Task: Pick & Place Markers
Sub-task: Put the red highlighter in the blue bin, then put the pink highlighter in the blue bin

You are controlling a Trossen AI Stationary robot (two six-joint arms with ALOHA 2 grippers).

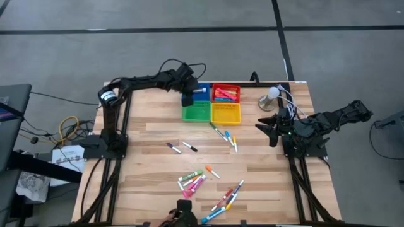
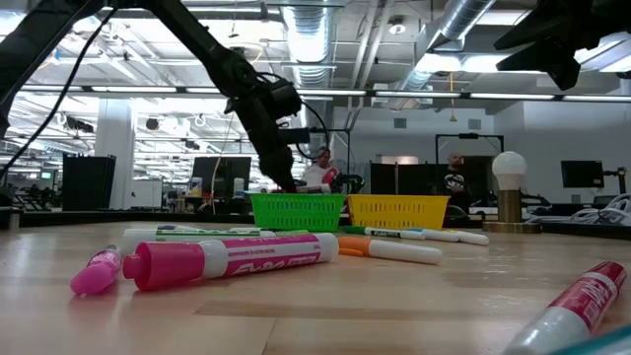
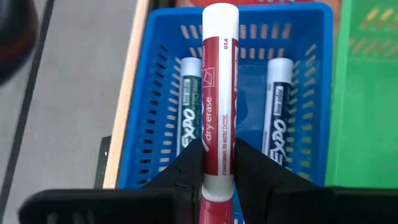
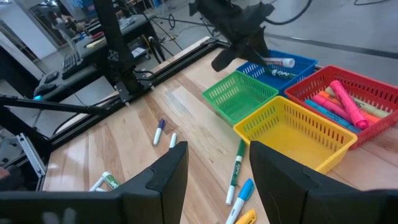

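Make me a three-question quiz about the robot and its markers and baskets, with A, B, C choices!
1. Where is the left gripper?
A. over the blue tray
B. over the yellow tray
C. by the lamp

2. How many markers lie in the green tray?
A. three
B. none
C. five

3. What is the left gripper doing?
A. hanging open and empty
B. pushing a tray
C. gripping a red-labelled marker

Answers:
1 A, the high view shows it above the blue tray.
2 B, its floor is bare.
3 C, the left wrist view shows the fingers clamped on the marker.
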